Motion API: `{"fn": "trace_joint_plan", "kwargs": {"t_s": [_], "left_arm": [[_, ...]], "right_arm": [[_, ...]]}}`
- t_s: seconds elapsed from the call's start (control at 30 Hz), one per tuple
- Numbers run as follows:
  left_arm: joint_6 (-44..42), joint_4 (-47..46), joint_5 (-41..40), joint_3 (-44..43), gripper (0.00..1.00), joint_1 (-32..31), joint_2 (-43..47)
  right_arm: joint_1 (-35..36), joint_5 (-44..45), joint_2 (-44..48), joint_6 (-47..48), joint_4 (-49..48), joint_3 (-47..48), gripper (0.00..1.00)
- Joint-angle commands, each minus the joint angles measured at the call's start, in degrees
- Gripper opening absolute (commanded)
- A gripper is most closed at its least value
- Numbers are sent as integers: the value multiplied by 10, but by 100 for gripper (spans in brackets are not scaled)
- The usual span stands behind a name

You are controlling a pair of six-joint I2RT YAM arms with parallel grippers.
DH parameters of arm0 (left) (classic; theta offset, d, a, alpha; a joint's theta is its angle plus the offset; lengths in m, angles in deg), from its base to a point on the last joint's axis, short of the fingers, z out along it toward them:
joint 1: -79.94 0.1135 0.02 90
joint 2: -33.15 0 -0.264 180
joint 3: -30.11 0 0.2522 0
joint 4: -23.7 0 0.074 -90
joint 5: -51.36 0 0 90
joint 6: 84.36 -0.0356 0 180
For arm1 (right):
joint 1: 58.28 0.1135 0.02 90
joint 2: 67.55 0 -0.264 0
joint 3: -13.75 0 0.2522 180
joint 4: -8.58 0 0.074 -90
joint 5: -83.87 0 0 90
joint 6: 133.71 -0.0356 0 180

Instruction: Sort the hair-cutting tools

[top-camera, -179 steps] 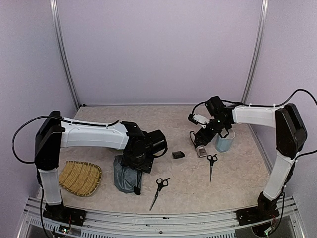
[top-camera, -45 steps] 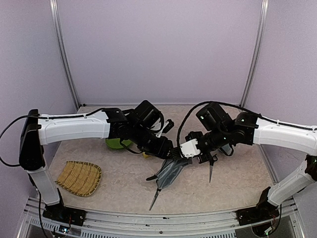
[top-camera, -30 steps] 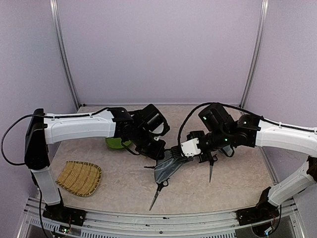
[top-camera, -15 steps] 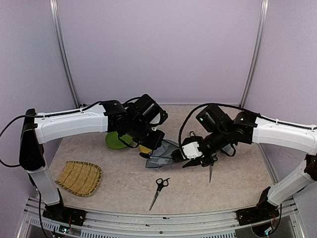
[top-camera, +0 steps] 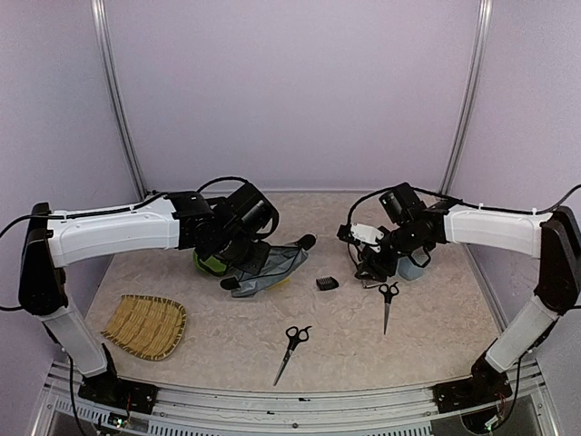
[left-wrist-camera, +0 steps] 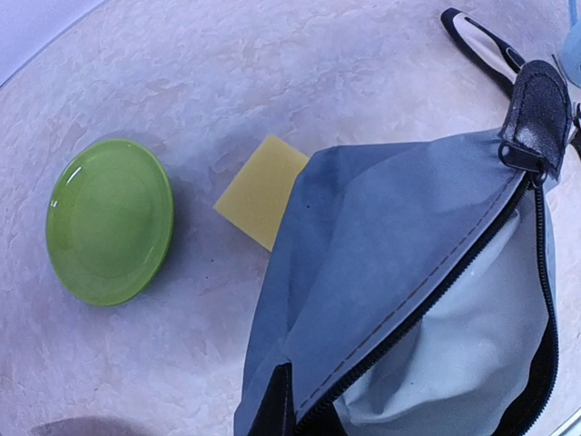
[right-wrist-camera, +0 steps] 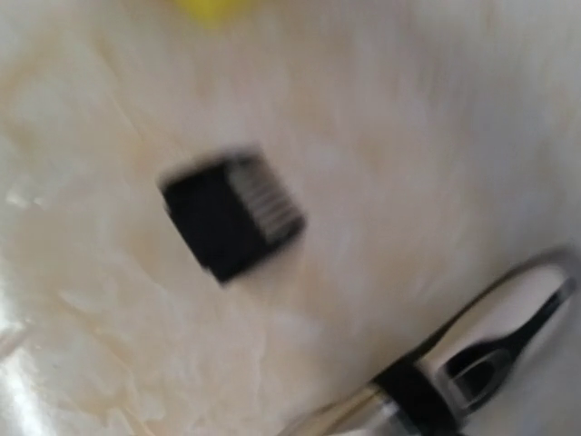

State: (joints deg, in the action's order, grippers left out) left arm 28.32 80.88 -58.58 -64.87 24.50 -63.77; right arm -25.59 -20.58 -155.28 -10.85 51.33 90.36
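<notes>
My left gripper is shut on the edge of the grey pouch, its black fingertips pinching the fabric by the open zipper. The pouch hangs over part of the yellow sponge. The tiny black clipper guard lies on the table, blurred in the right wrist view. My right gripper hovers over the clipper, holding nothing; its fingers stay outside its wrist view. One pair of scissors lies below it, another near the front.
A green plate sits left of the sponge, partly behind my left arm in the top view. A pale blue cup stands right of my right gripper. A woven tray lies at the front left.
My right gripper has let go of the pouch and swung right to the clipper by the cup. My left arm has pulled the pouch back and left, over the sponge.
</notes>
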Motion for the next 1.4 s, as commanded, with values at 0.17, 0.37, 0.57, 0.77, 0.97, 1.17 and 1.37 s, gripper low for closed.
{"fn": "trace_joint_plan", "kwargs": {"t_s": [0.17, 0.37, 0.57, 0.77, 0.97, 1.17, 1.37], "left_arm": [[13, -10, -20, 21, 0, -3, 25], [17, -20, -26, 33, 0, -9, 36], [18, -31, -32, 50, 0, -10, 49], [17, -37, -31, 55, 0, -11, 52], [16, -41, -34, 57, 0, -12, 48], [5, -41, -31, 60, 0, -12, 42], [-12, -41, -35, 59, 0, -9, 32]], "right_arm": [[-12, 138, -88, -155, -18, 36, 82], [-25, 147, -141, -180, -3, 71, 78], [-40, 114, -193, -197, 19, 96, 70], [-45, 103, -220, -197, 53, 105, 68], [-47, 91, -221, -193, 66, 99, 51], [-47, 86, -193, -177, 64, 95, 28], [-33, 46, -85, -73, 88, 102, 13]]}}
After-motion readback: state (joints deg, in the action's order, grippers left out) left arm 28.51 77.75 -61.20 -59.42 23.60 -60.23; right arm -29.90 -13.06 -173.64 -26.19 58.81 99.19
